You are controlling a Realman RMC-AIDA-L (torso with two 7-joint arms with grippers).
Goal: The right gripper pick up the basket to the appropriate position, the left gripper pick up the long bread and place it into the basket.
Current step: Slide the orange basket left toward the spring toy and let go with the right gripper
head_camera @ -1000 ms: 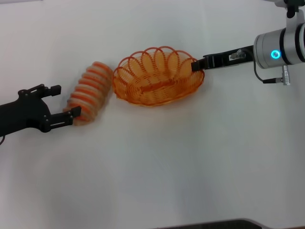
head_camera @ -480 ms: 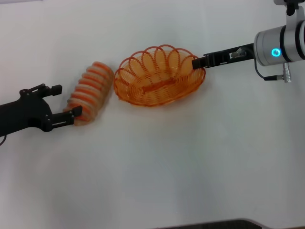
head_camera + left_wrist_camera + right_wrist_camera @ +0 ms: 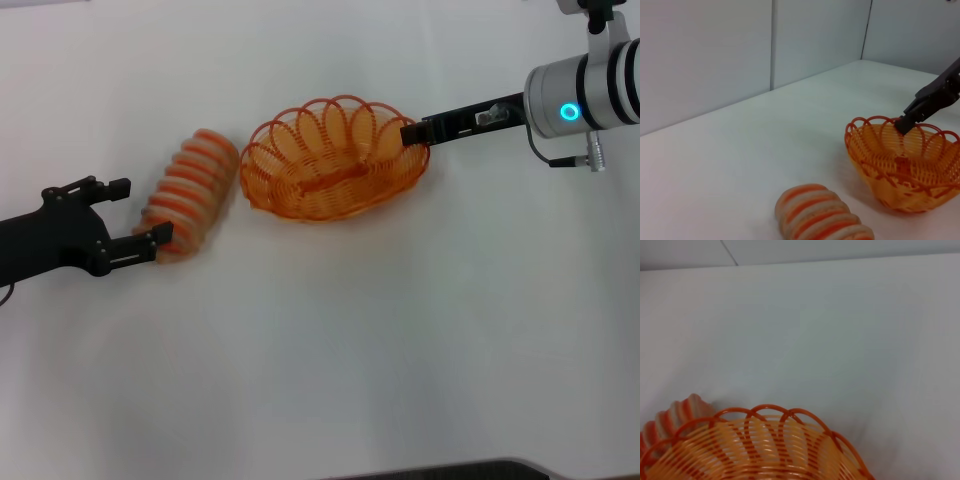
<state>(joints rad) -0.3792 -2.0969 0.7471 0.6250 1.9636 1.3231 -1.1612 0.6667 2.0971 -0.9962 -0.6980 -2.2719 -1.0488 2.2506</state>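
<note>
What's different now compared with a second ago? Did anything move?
Only a little: the right gripper, clamped on the basket rim, has shifted slightly. The long bread and the open left gripper beside it have not moved.

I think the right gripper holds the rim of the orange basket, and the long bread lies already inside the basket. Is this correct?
Not fully. The right gripper does hold the basket by its rim, but the long bread is not inside it. The head view shows it lying on the table beside the basket, at the left gripper.
</note>
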